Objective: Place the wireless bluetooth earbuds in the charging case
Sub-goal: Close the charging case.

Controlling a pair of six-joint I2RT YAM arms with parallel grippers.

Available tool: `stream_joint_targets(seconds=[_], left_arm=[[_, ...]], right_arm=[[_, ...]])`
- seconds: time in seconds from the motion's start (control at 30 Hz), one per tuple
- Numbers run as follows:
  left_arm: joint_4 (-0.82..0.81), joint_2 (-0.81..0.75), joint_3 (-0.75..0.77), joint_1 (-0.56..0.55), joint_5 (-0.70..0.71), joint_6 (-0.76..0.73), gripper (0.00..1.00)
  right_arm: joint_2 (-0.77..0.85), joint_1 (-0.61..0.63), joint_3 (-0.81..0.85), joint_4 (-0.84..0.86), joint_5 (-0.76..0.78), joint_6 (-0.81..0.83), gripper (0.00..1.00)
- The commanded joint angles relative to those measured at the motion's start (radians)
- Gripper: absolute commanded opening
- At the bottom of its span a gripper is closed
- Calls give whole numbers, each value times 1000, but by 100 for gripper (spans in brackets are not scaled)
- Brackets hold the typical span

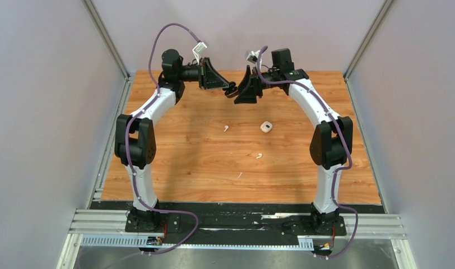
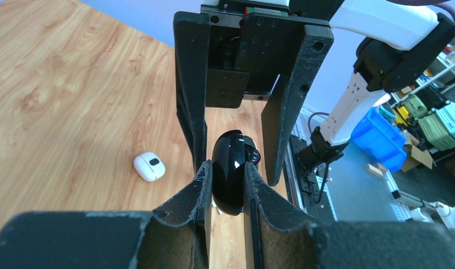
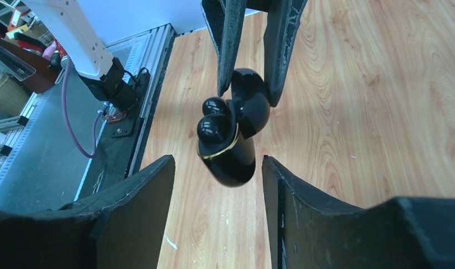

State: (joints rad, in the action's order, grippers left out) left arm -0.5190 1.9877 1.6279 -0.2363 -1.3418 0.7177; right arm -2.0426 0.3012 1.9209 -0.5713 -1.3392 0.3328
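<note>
Left gripper (image 2: 228, 169): clamped tight on the black charging case (image 3: 232, 166), which you are holding in mid-air over the far part of the bench (image 1: 175, 168).
Black charging case: lid swung open, gold rim showing, base turned toward your other arm.
Black earbuds (image 3: 213, 128): two glossy buds side by side at the case mouth. They look seated, though you cannot tell whether they are pressed fully home.
Right gripper (image 3: 217, 158): jaws wide, one either side of the case, touching neither it nor the buds, carrying nothing.
White case (image 2: 149, 166): lying on the bench below, well apart from both grippers.
White earbuds (image 1: 226, 128): two loose on the bench, one near the white case, the other (image 1: 259, 156) closer to the arm bases.
Step in hand: by my reading, finishing the black pair.
Next move: close the right gripper on the case and let go with the left. Then go for the white buds, which are tiny and need a narrow, well-centred pinch.
</note>
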Motion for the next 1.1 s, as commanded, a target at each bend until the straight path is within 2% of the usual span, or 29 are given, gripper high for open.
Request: stream_joint_targets(seconds=[0.0, 0.1, 0.17, 0.37, 0.63, 0.7, 0.73, 0.77, 0.8, 0.9, 0.97, 1.07], left_arm=[[-65, -15, 54, -8, -33, 50, 0], [-28, -15, 53, -8, -15, 28, 0], [-19, -14, 53, -9, -1, 29, 0], [2, -10, 64, -9, 13, 22, 0], [27, -27, 49, -11, 26, 3, 0], [31, -32, 44, -11, 30, 2, 0], [31, -35, 43, -11, 31, 4, 3], [29, -36, 38, -12, 34, 5, 11], [28, -41, 37, -12, 34, 6, 15], [19, -53, 27, -12, 31, 10, 36], [-3, -63, 20, -13, 17, 20, 45], [-16, -74, 6, -18, 2, 19, 52]], right_arm=[[-2, 9, 32, 92, -35, -65, 58], [8, 13, 20, 125, -35, -92, 55], [10, 16, 18, 142, -35, -116, 50], [24, 15, -15, 180, -21, -176, 21], [35, 16, -50, 220, -1, -241, 9], [35, 14, -57, 231, -1, -260, 2], [35, 14, -61, 239, -3, -271, 0], [35, 13, -66, 246, -3, -283, 0], [35, 12, -72, 254, -3, -294, 0], [34, 11, -85, 274, -5, -319, 0], [32, 8, -91, 286, -3, -327, 0], [27, 8, -92, 298, -1, -357, 0]])
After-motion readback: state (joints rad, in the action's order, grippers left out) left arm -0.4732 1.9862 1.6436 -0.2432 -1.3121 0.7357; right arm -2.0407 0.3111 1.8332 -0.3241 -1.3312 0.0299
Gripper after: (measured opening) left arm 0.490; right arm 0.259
